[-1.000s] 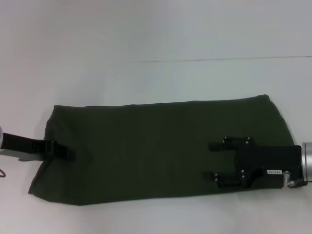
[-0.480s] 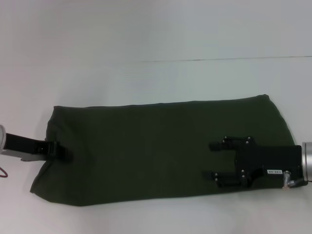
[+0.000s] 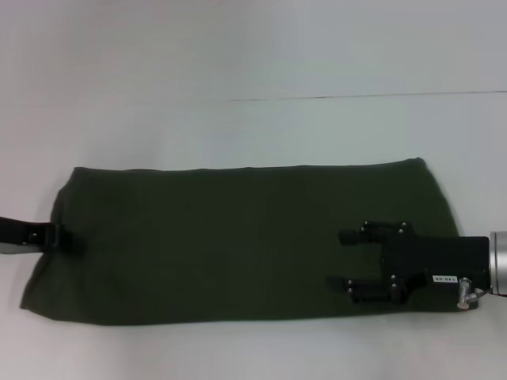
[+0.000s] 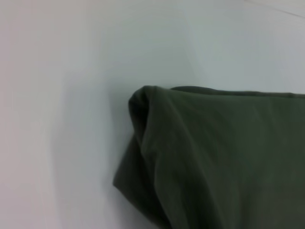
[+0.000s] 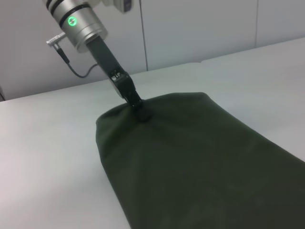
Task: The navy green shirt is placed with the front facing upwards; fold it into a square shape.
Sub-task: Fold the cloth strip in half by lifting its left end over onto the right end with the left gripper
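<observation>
The left hand [image 3: 67, 239] is at the 9 o'clock edge of the head view, and most of its arm is cut off by the picture border. Its fingers are pressed together and pinch the left end of the navy green shirt [image 3: 238, 241]. In the right wrist view this same hand [image 5: 142, 114] comes down slanted onto the cloth, and the fingertips sink into a small dent, so they are hard to make out. The left wrist view shows only a folded, rounded corner of the shirt [image 4: 214, 157] and none of the fingers.

The right hand [image 3: 346, 258] lies over the right part of the shirt, at about 4 o'clock in the head view. Its two fingers are spread apart and point toward 9 o'clock, flat above the cloth. I cannot tell if they touch it.

The shirt is a long band across the white table [image 3: 238, 63], plain green side up. No letters and no collar are visible.

The wide bare table lies toward 12 o'clock, with only a narrow strip at 6 o'clock.
</observation>
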Controlling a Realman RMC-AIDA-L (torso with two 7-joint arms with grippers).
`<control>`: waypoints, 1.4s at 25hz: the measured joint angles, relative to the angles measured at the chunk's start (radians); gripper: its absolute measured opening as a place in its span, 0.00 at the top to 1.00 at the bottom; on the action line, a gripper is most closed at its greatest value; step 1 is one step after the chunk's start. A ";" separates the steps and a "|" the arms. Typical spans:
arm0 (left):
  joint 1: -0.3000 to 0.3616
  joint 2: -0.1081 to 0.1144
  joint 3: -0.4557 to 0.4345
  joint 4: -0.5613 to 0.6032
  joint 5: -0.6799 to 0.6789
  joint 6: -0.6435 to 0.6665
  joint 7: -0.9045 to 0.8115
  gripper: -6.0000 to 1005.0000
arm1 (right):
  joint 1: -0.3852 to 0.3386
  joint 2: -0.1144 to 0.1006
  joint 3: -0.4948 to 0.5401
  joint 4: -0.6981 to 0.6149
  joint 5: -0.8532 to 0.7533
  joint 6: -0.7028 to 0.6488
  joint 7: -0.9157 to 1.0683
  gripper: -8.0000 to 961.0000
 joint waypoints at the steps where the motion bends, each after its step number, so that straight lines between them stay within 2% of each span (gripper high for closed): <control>1: 0.007 0.001 -0.002 0.010 0.000 0.001 0.000 0.87 | 0.000 0.000 0.001 0.000 0.000 0.000 0.000 0.14; 9: 0.049 0.006 -0.026 0.084 -0.011 0.022 0.018 0.87 | 0.003 0.003 0.002 0.006 0.002 0.007 0.000 0.14; 14: 0.047 -0.001 -0.030 0.093 -0.161 0.109 0.057 0.87 | 0.004 0.004 -0.003 0.017 0.003 0.020 0.000 0.15; 16: 0.041 -0.017 -0.018 0.101 -0.284 0.166 0.081 0.87 | 0.001 0.003 -0.004 0.022 0.003 0.023 0.000 0.14; 17: 0.041 -0.017 -0.018 0.101 -0.284 0.166 0.081 0.87 | -0.001 0.003 -0.004 0.026 0.003 0.023 -0.001 0.14; 19: 0.032 -0.039 -0.002 0.107 -0.346 0.185 0.089 0.88 | -0.004 0.003 -0.004 0.031 0.003 0.024 -0.002 0.14; 24: -0.015 -0.102 0.077 0.107 -0.377 0.146 0.085 0.87 | -0.017 -0.001 -0.001 0.040 0.002 0.026 -0.007 0.14; 26: -0.033 -0.115 0.126 0.087 -0.390 0.104 0.078 0.87 | -0.029 -0.002 0.000 0.039 0.001 0.027 -0.009 0.14; 30: -0.070 -0.114 0.230 0.002 -0.442 -0.001 0.047 0.86 | -0.059 -0.006 0.020 0.030 0.003 0.022 -0.010 0.14; 35: -0.099 -0.118 0.313 -0.059 -0.497 -0.082 0.041 0.86 | -0.084 -0.008 0.042 0.021 0.004 0.015 -0.010 0.14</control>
